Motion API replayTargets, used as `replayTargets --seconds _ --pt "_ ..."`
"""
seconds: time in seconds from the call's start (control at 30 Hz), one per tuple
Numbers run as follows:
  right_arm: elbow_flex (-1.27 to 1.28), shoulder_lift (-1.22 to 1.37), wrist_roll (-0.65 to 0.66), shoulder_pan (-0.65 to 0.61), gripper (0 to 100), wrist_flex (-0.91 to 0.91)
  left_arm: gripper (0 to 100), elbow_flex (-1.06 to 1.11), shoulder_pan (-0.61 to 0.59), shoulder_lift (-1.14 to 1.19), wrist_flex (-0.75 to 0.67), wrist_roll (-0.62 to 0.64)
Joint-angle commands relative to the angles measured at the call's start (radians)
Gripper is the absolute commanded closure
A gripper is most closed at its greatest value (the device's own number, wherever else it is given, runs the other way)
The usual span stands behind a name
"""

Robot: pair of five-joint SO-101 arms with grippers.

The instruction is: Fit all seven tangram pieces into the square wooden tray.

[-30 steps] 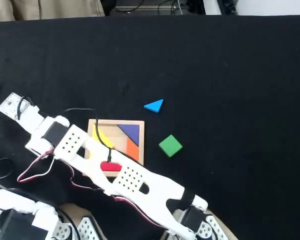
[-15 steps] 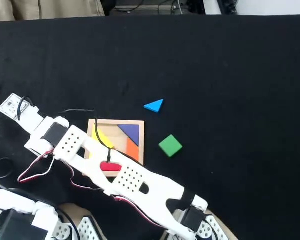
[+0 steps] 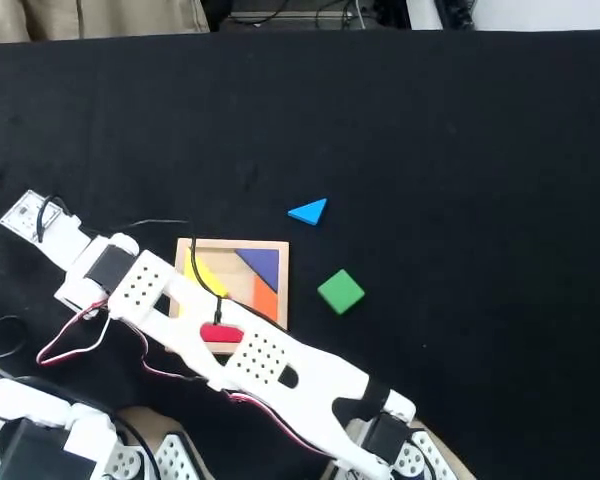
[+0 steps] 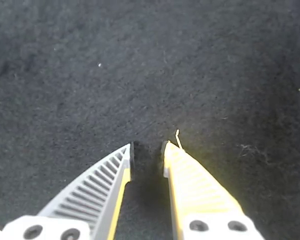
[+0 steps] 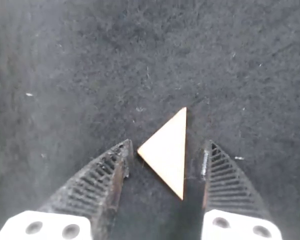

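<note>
Left gripper [image 4: 147, 150], jaws narrowly parted, over bare cloth [image 4: 140, 60]. An arm [image 3: 260, 355] crosses the partly filled wooden tray [image 3: 230, 243]; blue triangle [image 3: 310, 211] and green square [image 3: 341, 291] lie on the cloth to its right. Right gripper [image 5: 167, 145], spread wide, straddles a pale triangle [image 5: 168, 155].

Left of centre on the table [image 3: 460, 150], toward the near edge: tray [image 3: 232, 243]

In tray's rear half, packed together: one piece at the left [image 3: 206, 275], one in the rear right corner [image 3: 263, 262], one just in front of that along the right wall [image 3: 266, 298]

Across tray's front and left part: an arm [image 3: 260, 360], running from the near edge out over the table left of tray

Behind and right of tray, apart from it: loose triangle [image 3: 310, 211]

Right of tray, near it, in front of loose triangle: loose square [image 3: 340, 291]

Flat on the table, between the fingers of the right gripper [image 5: 167, 145]: small triangle [image 5: 168, 153]
</note>
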Motion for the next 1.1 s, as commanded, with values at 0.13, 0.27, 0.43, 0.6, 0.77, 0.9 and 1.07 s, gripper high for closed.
replayTargets --seconds 0.13,0.27,0.43,0.6,0.77,0.9,1.07 --pt "-0.013 -0.027 0.008 0.008 77.3 0.003 88 0.007 0.013 -0.002 -0.005 -0.003" --pt "-0.005 -0.027 0.008 0.008 77.3 -0.029 88 0.007 0.013 -0.002 -0.005 -0.003" --pt "-0.004 -0.027 0.02 0.008 82.4 -0.028 88 0.007 0.013 -0.002 -0.005 -0.003" --pt "-0.004 -0.027 0.066 -0.003 84.5 -0.02 88 0.007 0.013 -0.002 -0.005 -0.003" --pt "-0.013 -0.027 0.068 0.0 84.8 0.006 88 0.007 0.013 -0.002 -0.005 -0.006" --pt "-0.015 -0.027 0.069 0.003 84.8 0.009 88 0.007 0.013 -0.002 -0.005 -0.008" --pt "-0.16 -0.067 0.072 0.015 84.8 0.115 88 0.007 0.013 -0.002 -0.005 -0.005"
